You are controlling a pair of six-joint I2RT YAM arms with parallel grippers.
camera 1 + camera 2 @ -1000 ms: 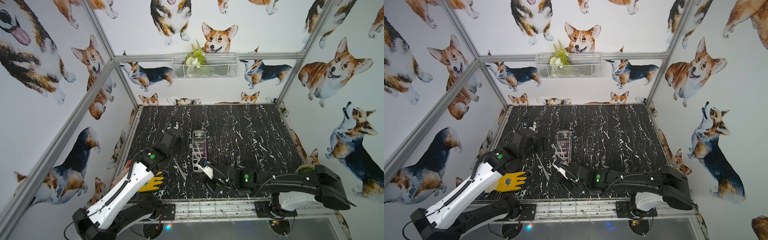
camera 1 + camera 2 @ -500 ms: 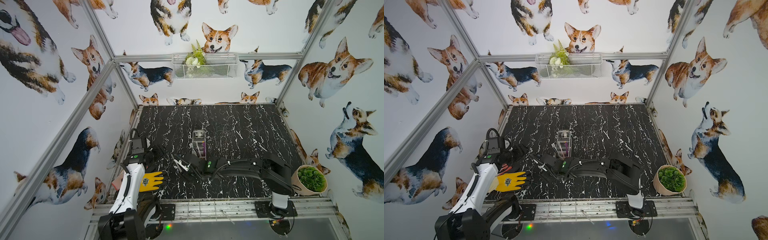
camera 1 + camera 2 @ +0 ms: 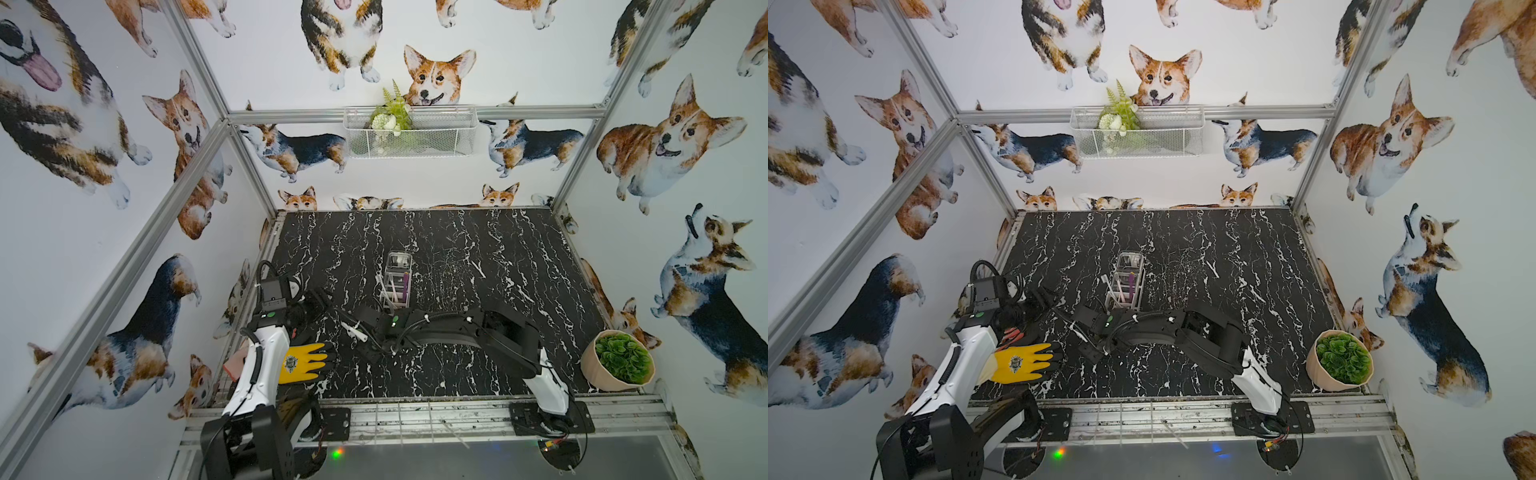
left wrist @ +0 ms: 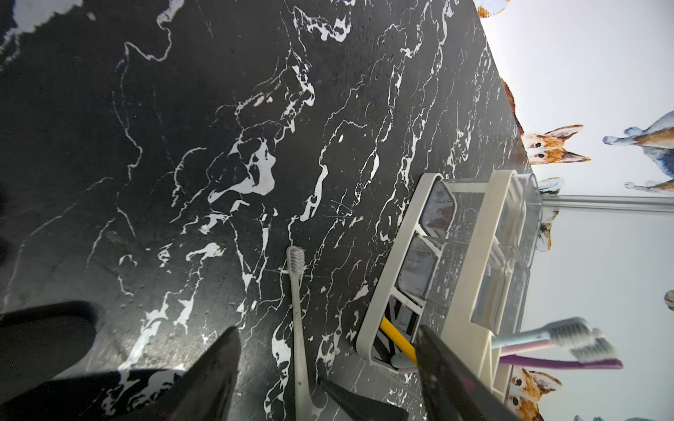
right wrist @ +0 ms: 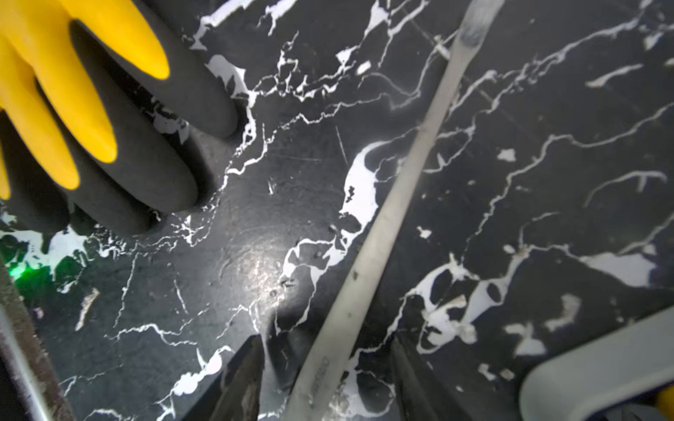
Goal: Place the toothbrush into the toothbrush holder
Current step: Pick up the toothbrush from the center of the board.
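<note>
Your right end effector (image 5: 324, 340) is straddling the toothbrush (image 5: 383, 226), jaws parted and gripping nothing, toothbrush holder (image 3: 399, 259) at its one o'clock; your left end effector (image 4: 326, 330) is gaping empty.

Far half of table (image 3: 457, 237): free. Centre: toothbrush holder (image 3: 397, 282) blocks passage. Lane right of holder: open. Near left: glove (image 3: 305, 362) lies flat. Near right corner: potted plant (image 3: 619, 360).

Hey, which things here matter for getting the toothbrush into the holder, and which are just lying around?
Job: white toothbrush, toothbrush holder, right end effector.
Lying about: yellow glove, potted plant, wire basket with greenery.
</note>
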